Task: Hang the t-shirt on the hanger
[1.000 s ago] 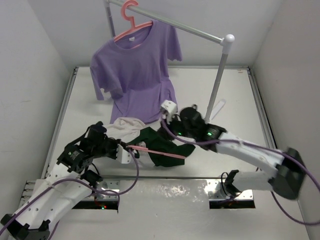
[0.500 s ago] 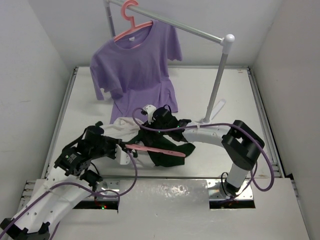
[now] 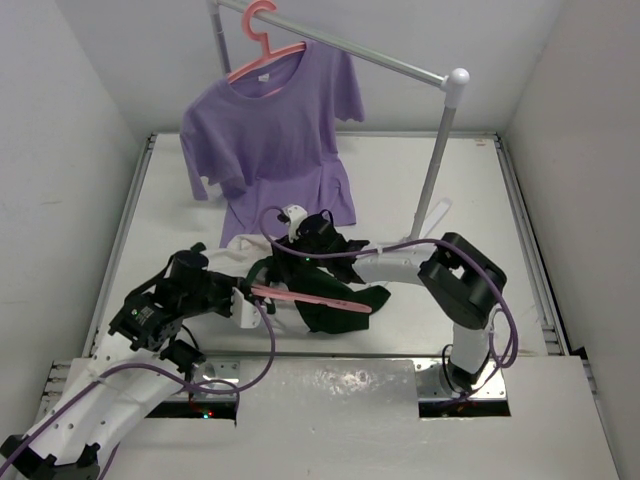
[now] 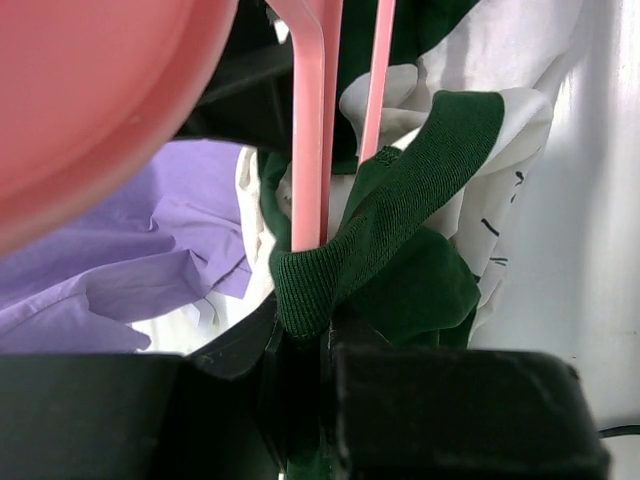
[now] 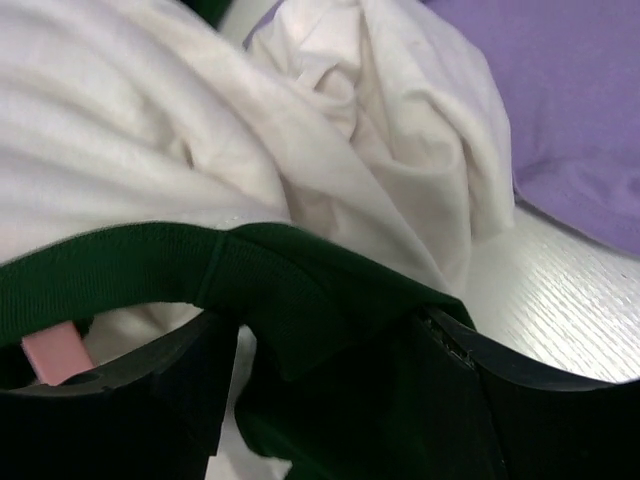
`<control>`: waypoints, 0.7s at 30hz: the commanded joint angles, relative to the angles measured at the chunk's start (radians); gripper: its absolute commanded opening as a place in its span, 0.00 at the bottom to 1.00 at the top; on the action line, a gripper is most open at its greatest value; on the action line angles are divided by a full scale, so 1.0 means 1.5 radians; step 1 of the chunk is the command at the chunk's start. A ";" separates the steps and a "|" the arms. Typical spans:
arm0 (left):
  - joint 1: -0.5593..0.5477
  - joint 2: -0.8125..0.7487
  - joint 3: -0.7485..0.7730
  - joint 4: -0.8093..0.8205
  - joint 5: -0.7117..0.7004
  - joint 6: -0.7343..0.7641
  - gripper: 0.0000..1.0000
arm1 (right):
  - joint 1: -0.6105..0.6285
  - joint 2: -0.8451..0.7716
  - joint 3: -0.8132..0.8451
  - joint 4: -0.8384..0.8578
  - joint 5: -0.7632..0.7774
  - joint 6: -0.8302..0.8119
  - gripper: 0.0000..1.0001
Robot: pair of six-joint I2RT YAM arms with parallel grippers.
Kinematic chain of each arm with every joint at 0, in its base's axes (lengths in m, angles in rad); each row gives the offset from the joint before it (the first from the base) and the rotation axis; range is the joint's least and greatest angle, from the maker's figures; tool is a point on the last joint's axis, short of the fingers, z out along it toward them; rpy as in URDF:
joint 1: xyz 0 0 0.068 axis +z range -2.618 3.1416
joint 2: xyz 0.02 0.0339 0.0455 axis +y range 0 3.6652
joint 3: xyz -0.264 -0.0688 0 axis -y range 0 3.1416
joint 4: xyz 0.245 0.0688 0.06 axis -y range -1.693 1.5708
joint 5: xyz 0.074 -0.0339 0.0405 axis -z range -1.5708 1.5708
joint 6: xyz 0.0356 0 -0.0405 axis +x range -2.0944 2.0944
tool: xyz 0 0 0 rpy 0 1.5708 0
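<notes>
The t-shirt (image 3: pixel 325 312) lies crumpled on the table in front of the arms, white body to the left and dark green parts to the right. My left gripper (image 3: pixel 243 297) is shut on the pink hanger (image 3: pixel 320 299), which lies across the shirt and points right. In the left wrist view the green collar (image 4: pixel 400 190) wraps the hanger's bars (image 4: pixel 308 150) just above my jaws (image 4: pixel 325 335). My right gripper (image 3: pixel 280 258) reaches left over the shirt. In its wrist view it (image 5: pixel 320 360) is closing on the green collar band, with white cloth (image 5: pixel 150 150) behind and a bit of the hanger (image 5: pixel 55 355) at the left.
A purple t-shirt (image 3: pixel 265 130) hangs on a twin pink hanger (image 3: pixel 262 40) from a rail at the back. The rack's upright pole (image 3: pixel 437 165) stands right of centre, close behind my right arm. White walls close in on the left, right and back.
My right gripper has swung left across the shirt, and green cloth now lies further left, near the left gripper. The left gripper and hanger have hardly moved.
</notes>
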 commanded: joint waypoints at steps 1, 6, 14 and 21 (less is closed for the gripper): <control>0.003 0.001 0.040 0.028 0.014 -0.015 0.00 | -0.007 0.022 0.033 0.076 0.028 0.081 0.65; 0.003 0.001 0.047 0.016 0.020 -0.019 0.00 | -0.020 0.060 0.041 0.089 0.085 0.191 0.45; 0.003 0.005 0.094 -0.007 0.019 -0.070 0.00 | -0.083 -0.005 -0.061 0.012 0.229 0.290 0.00; 0.003 0.005 0.081 0.073 -0.059 -0.149 0.00 | -0.132 -0.271 -0.217 -0.105 0.346 0.227 0.00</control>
